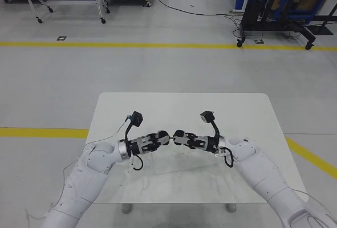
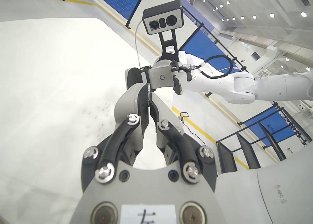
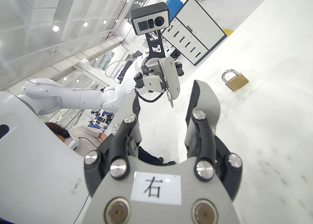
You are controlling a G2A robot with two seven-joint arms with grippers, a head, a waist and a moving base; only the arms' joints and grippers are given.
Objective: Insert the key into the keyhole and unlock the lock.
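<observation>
Left pincer (image 2: 148, 102) pinching key (image 3: 171, 99), just ahead of the spread right pincer (image 1: 177, 137). Padlock (image 3: 234, 80) lies flat on worktop (image 3: 269, 58), beyond right pincer, off to one side. Left arm looks nearer.

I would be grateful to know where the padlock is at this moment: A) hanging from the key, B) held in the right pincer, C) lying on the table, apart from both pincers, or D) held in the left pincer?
C: the padlock lies on the table, while the right pincer is open and empty and the left pincer grips the key.
</observation>
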